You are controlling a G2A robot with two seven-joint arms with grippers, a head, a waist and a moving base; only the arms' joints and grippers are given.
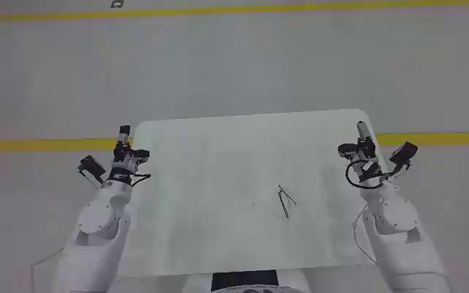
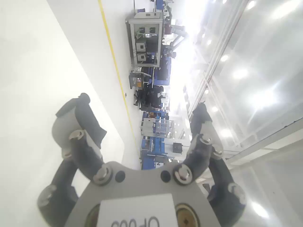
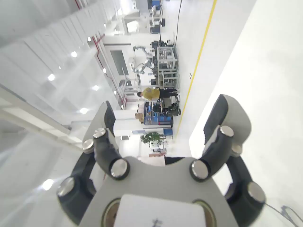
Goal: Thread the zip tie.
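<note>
The left gripper (image 2: 140, 105) and right gripper (image 3: 165, 102) were spread wide and empty, over opposite edges of the table (image 1: 220, 154). The zip tie (image 1: 284, 201) lay between them, nearer the right. Pinching low near one end would probably serve best, leaving its tip free.

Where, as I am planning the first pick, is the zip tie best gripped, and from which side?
Probably from straight above with the nearer right tool: the zip tie lies flat on the table, bent into a narrow V. Pinch across one thin leg near its free end. Which end bears the head is too small to tell.
</note>
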